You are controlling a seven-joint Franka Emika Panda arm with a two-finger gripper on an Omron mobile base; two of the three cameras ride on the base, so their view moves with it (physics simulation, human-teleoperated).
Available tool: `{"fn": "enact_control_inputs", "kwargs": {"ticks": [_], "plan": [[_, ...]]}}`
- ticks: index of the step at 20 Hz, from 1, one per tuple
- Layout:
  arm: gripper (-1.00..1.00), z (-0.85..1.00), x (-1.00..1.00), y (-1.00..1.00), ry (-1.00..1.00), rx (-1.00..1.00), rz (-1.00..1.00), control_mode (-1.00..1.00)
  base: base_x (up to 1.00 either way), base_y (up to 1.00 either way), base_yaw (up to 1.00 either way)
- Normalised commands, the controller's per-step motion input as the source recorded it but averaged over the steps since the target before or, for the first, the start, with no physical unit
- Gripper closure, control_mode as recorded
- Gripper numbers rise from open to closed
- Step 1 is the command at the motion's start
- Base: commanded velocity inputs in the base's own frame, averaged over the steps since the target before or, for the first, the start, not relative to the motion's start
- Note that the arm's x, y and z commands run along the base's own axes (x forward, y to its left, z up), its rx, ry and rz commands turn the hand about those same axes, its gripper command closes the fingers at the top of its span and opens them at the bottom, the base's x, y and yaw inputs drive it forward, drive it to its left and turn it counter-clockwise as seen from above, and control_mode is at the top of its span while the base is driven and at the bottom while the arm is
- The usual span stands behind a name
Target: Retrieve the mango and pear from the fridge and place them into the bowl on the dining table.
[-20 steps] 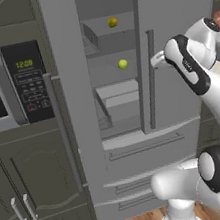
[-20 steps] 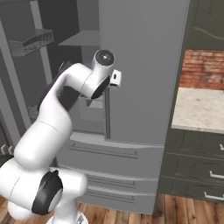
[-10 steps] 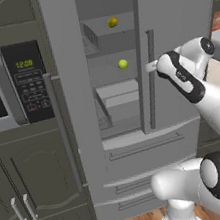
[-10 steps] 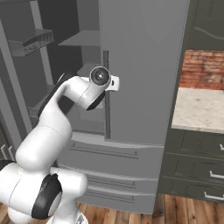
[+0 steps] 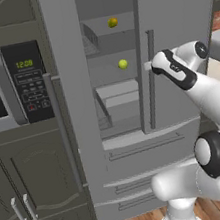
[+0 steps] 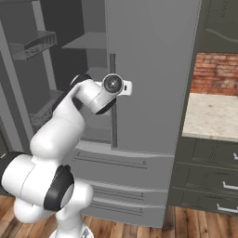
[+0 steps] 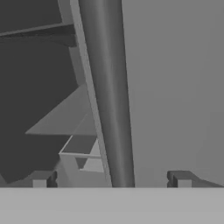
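Fridge shelves [image 5: 121,87] seemingly carry mango [image 5: 112,23], pear [image 5: 122,64].

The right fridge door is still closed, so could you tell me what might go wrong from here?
1. The open claw straddles the door handle; closing off-centre could let it slip.
2. The door covers part of the shelves, so reaching for the pear or mango now risks the arm striking its edge.

Fridge [image 5: 124,155]: grey, matt metallic finish, smooth doors and bar handle [image 7: 109,100]. Floor [image 6: 195,223]: glossy wood planks. Microwave [image 5: 6,81]: dark, glossy front. Counter [image 6: 214,116]: speckled stone. Wall [image 6: 216,74]: rough brick.
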Motion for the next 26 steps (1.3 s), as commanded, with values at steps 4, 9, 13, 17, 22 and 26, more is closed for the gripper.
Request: {"fn": "enact_control_inputs", "kwargs": {"ticks": [4,9,13,17,22,26], "plan": [[-1.0,0.0,0.48,-0.21,0.0,0.0,0.0,-1.0,0.0,0.0,0.0],[-1.0,-0.02,0.64,-0.01,0.0,0.0,0.0,-1.0,0.0,0.0,0.0],[-1.0,-0.12,0.66,0.02,0.0,0.0,0.0,-1.0,0.0,0.0,0.0],[-1.0,-0.19,0.65,0.1,0.0,-0.01,0.0,-1.0,0.0,0.0,0.0],[1.0,-0.18,0.32,0.16,-0.03,-0.02,-0.01,-1.0,0.0,0.0,0.0],[1.0,0.05,-0.65,-0.15,0.07,0.0,-0.04,-1.0,0.0,0.0,0.0]]}}
